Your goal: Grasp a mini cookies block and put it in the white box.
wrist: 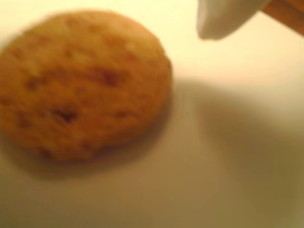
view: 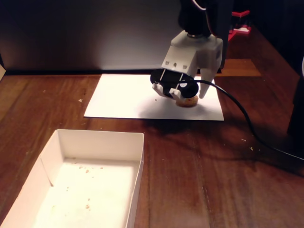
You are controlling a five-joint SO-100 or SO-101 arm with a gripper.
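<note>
A mini cookies block [view: 187, 101], round, tan and chip-specked, lies on the right part of a white paper sheet [view: 126, 97]. My gripper [view: 183, 95] hovers low right over it, open, with one white finger on each side of the cookie and not touching it. The wrist view is blurred: the cookie [wrist: 80, 85] fills the left half, and one white fingertip [wrist: 221, 21] shows at the top right, apart from it. The white box [view: 100, 138] sits at the front left of the wooden table, with only crumbs on its floor.
A black cable [view: 237, 110] trails from the arm across the wood to the right. Something red [view: 240, 23] stands at the back right. A dark wall runs behind the paper. Small crumbs dot the table.
</note>
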